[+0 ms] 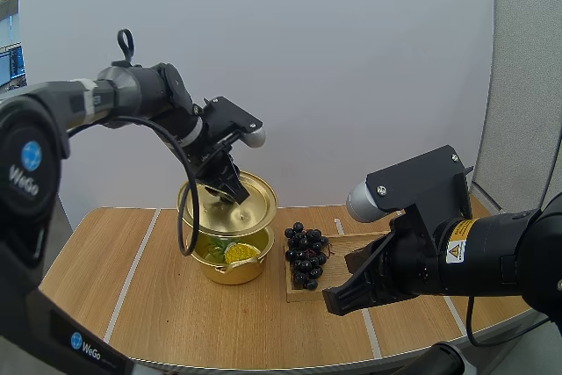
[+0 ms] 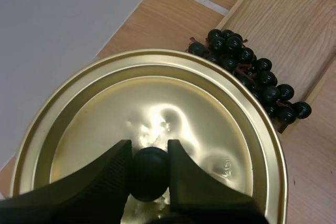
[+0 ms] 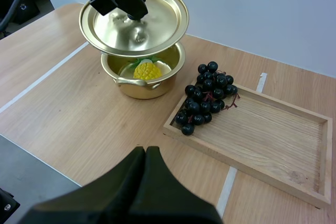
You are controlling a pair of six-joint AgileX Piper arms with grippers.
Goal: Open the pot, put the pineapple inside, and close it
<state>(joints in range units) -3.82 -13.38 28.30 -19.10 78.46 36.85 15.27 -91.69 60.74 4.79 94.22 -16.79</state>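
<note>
The left gripper (image 2: pixel 149 149) pinched the lid (image 2: pixel 210 119) by its knob (image 2: pixel 149 174) over the pot (image 3: pixel 139 90) holding the pineapple (image 3: pixel 147 70); closing called for lowering it squarely. The right gripper (image 3: pixel 145 153) was closed, empty.

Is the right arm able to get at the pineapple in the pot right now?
Probably not: the lid, held by the left gripper, hangs low over the pot, leaving little room above the pineapple.

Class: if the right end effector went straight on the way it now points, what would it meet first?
The right end effector would probably meet bare table first, just short of the wooden tray; depth is unclear.
</note>
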